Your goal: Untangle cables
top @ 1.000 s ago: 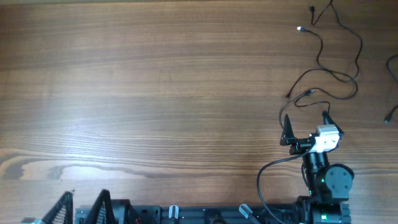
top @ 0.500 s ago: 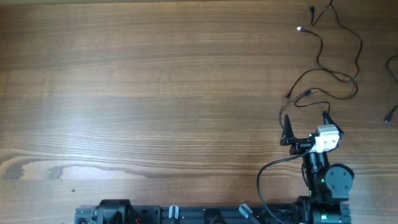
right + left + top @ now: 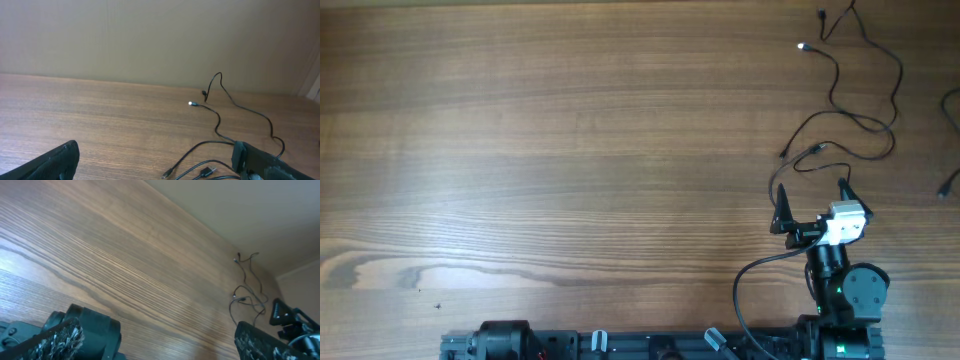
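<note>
The one change over the last second is on the near left. The left gripper (image 3: 160, 347), whose two fingers poked into the overhead view at the near edge a second ago, is now pulled back out of that view, with only its dark base left showing there. Its own camera shows the fingers spread wide with nothing between them, looking across bare table (image 3: 570, 150) toward the far right. Nothing else has moved. The right gripper (image 3: 812, 195) sits in the same place at the near right, its fingers also spread wide and empty, pointing toward the far side. The cables (image 3: 834, 85) lie where they were at the far right, as loose black strands that loop over one another rather than a tight knot. One small plug (image 3: 816, 150) lies just beyond the right fingertips, apart from them. Another strand lies at the right edge, well apart. With the left arm withdrawn and far from the cables, any next pick probably falls to the right arm. No strand is held yet.
</note>
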Controlling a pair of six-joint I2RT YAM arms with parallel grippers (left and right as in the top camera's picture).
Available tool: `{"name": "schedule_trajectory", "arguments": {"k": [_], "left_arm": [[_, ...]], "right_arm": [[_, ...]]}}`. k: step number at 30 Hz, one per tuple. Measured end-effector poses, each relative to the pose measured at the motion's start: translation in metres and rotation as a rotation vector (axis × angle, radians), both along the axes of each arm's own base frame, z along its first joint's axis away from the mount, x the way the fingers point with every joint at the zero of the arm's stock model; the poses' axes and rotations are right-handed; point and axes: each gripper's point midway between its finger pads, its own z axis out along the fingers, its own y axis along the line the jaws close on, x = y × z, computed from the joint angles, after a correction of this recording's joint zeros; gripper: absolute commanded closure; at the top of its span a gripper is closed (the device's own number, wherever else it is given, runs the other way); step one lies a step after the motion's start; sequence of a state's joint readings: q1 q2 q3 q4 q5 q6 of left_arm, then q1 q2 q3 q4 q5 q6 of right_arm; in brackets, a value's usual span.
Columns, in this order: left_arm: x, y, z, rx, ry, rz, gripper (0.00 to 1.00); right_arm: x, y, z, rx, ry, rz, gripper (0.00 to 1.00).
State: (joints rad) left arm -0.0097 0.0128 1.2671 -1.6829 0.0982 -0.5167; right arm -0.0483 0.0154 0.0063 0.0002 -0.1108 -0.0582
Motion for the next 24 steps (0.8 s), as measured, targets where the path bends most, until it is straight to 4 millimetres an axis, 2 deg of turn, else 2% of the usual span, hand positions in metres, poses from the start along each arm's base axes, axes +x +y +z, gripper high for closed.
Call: {"name": "schedule_trajectory", "arguments": {"k": [4, 8, 9, 12, 15, 19, 20, 24], "left_arm": [[0.001, 0.0, 0.002, -0.02, -0.006, 0.007, 0.0], [0.017, 0.009, 0.037, -0.011, -0.162, 0.06, 0.0], [0.023, 0.015, 0.051, -0.005, -0.221, 0.092, 0.0], [0.042, 0.027, 0.076, 0.0, -0.331, 0.163, 0.0], [0.064, 0.032, 0.088, -0.002, -0.401, 0.196, 0.0], [0.104, 0.035, 0.077, 0.001, -0.41, 0.217, 0.0], [0.12, 0.036, 0.067, 0.003, -0.401, 0.222, 0.0], [0.159, 0.036, 0.035, 0.006, -0.375, 0.222, 0.0]], "right_arm": [[0.0, 0.0, 0.0, 0.0, 0.0, 0.0, 0.0], [0.0, 0.0, 0.0, 0.0, 0.0, 0.0, 0.0], [0.0, 0.0, 0.0, 0.0, 0.0, 0.0, 0.0], [0.0, 0.0, 0.0, 0.0, 0.0, 0.0, 0.0], [0.0, 0.0, 0.0, 0.0, 0.0, 0.0, 0.0], [0.0, 0.0, 0.0, 0.0, 0.0, 0.0, 0.0], [0.0, 0.0, 0.0, 0.0, 0.0, 0.0, 0.0], [0.0, 0.0, 0.0, 0.0, 0.0, 0.0, 0.0]]}}
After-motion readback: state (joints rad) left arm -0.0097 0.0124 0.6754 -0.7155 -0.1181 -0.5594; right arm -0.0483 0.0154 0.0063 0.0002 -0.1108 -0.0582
